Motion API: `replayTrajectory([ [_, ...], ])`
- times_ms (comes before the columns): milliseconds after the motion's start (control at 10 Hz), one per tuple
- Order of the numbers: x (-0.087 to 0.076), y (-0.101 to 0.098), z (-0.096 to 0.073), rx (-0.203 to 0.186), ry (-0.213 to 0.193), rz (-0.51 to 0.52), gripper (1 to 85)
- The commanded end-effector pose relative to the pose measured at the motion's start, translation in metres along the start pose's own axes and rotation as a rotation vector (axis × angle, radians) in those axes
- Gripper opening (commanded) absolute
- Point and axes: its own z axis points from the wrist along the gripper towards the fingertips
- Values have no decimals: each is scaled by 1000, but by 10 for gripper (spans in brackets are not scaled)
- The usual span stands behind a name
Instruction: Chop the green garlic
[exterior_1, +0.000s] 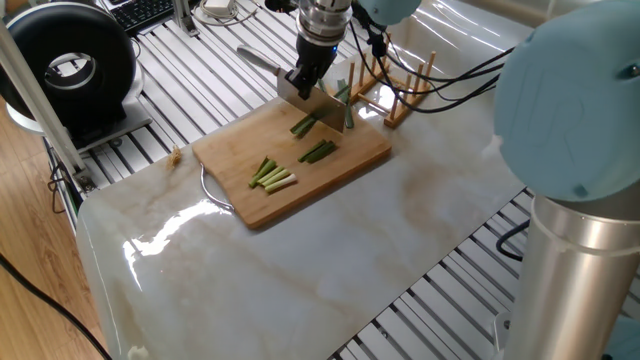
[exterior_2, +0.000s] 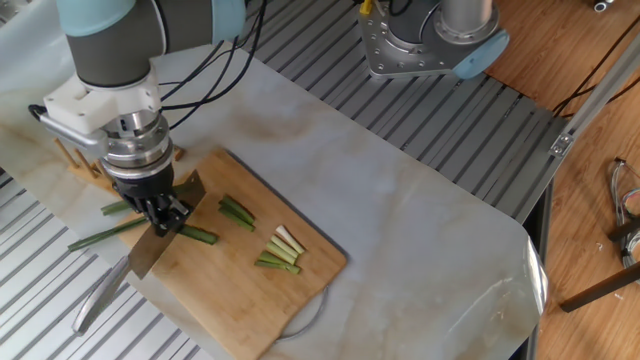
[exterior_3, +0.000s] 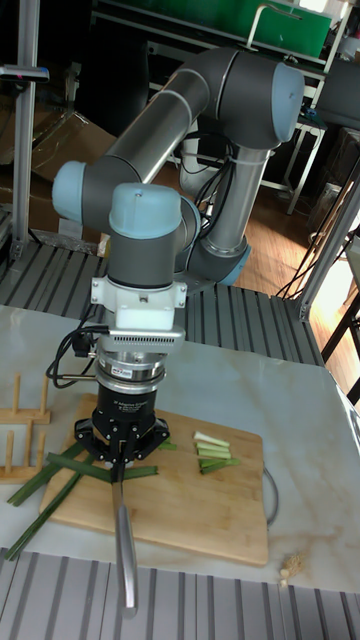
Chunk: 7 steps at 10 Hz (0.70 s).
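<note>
My gripper (exterior_1: 304, 80) (exterior_2: 164, 216) (exterior_3: 118, 452) is shut on a knife, its wide blade (exterior_1: 322, 106) (exterior_2: 160, 246) edge-down at the far end of the wooden cutting board (exterior_1: 235, 160) (exterior_2: 240, 292) (exterior_3: 200, 512). The knife's handle (exterior_1: 256, 62) (exterior_2: 100, 296) (exterior_3: 125, 545) sticks out past the board. The green garlic stalk (exterior_2: 104, 236) (exterior_3: 42, 482) lies under the blade, its dark leaves trailing off the board. Cut pieces lie on the board: one beside the blade (exterior_1: 305, 125) (exterior_2: 200, 236), a pair (exterior_1: 318, 152) (exterior_2: 237, 210), and a pale bundle (exterior_1: 272, 177) (exterior_2: 280, 250) (exterior_3: 213, 450).
A wooden peg rack (exterior_1: 400, 95) (exterior_2: 75, 158) (exterior_3: 22, 410) stands just beyond the board, close to the leaves. Black cables (exterior_1: 470, 80) hang by the rack. A black round device (exterior_1: 75, 60) sits at the far left. A small scrap (exterior_1: 176, 155) lies off the board.
</note>
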Motion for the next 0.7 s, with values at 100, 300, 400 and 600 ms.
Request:
replayTrajectory([
  [100, -7, 1, 3, -23, -17, 11, 13],
  [300, -19, 9, 16, -28, -29, 19, 13],
  [400, -21, 10, 16, -31, -24, 21, 13],
  [600, -16, 8, 6, -33, -20, 7, 13],
])
